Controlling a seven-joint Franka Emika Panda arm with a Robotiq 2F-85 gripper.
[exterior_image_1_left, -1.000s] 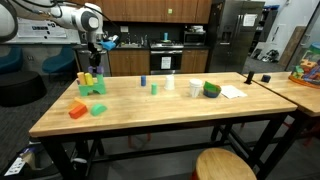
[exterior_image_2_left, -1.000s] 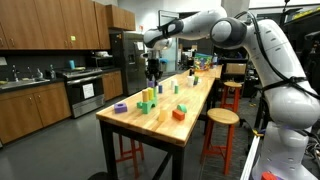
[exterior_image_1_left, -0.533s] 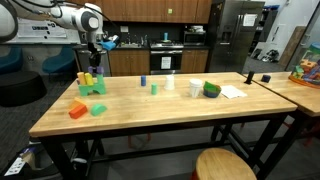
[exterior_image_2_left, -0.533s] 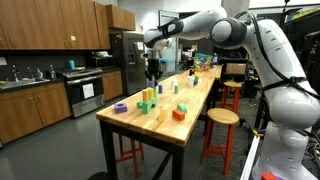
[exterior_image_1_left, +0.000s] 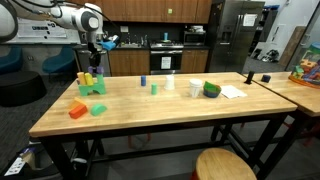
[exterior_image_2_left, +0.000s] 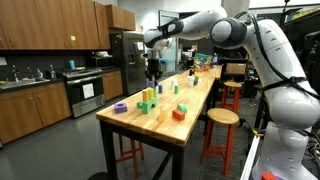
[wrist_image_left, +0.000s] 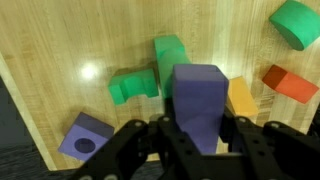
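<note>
My gripper (wrist_image_left: 197, 128) is shut on a blue-purple rectangular block (wrist_image_left: 197, 95) and holds it level above a cluster of blocks on the wooden table (exterior_image_1_left: 160, 105). Below it in the wrist view are a green arch block (wrist_image_left: 150, 75), a yellow block (wrist_image_left: 241, 98) and a purple block with a hole (wrist_image_left: 85, 137). In both exterior views the gripper (exterior_image_1_left: 97, 64) (exterior_image_2_left: 153, 68) hangs just above the green arch (exterior_image_1_left: 94, 85) (exterior_image_2_left: 147, 103) near one end of the table.
A red-orange block (exterior_image_1_left: 77, 110) (wrist_image_left: 290, 82) and a green cylinder (exterior_image_1_left: 98, 108) (wrist_image_left: 297, 22) lie nearby. Farther along are a small blue block (exterior_image_1_left: 142, 79), a white cup (exterior_image_1_left: 169, 83), a green bowl (exterior_image_1_left: 212, 90) and paper (exterior_image_1_left: 232, 91). Stools (exterior_image_2_left: 222, 118) stand beside the table.
</note>
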